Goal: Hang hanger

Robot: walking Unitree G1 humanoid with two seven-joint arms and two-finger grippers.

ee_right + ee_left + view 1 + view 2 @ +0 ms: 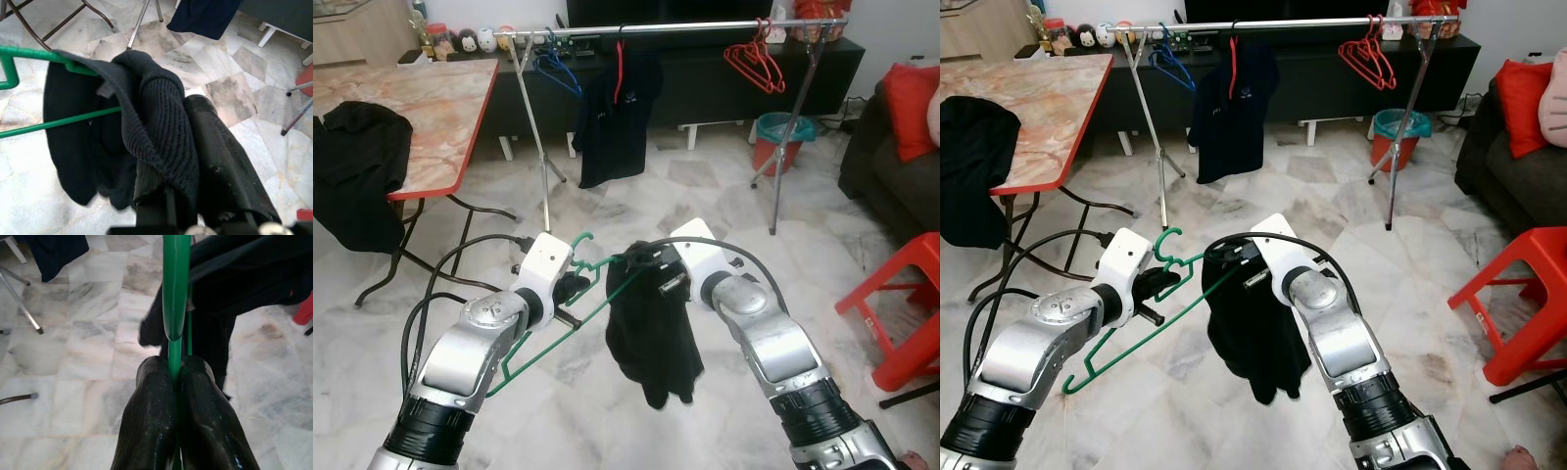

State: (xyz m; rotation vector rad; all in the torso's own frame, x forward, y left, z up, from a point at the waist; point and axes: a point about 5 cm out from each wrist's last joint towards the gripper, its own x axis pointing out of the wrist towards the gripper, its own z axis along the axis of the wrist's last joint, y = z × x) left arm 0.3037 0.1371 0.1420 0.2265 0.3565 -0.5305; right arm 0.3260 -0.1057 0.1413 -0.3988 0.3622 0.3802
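A green hanger (570, 323) hangs low in front of me, its hook pointing up. My left gripper (576, 290) is shut on its green wire (174, 357), seen pinched between the two black fingers (151, 426). A black garment (653, 328) is partly pulled over the hanger's right end. My right gripper (183, 147) is shut on the garment's ribbed edge (164, 132). The silver clothes rail (675, 31) stands across the room, well beyond both grippers, with a dark shirt (612, 113) on a red hanger, a blue hanger (556, 67) and several red hangers (756, 61).
A marble-top table (421, 108) with red edge stands at left, a black garment (357, 176) draped over it. A red stool (901, 304) and a dark sofa with red cushion (906, 127) are at right. A teal-lined bin (781, 137) sits behind the rail. Marble floor lies between.
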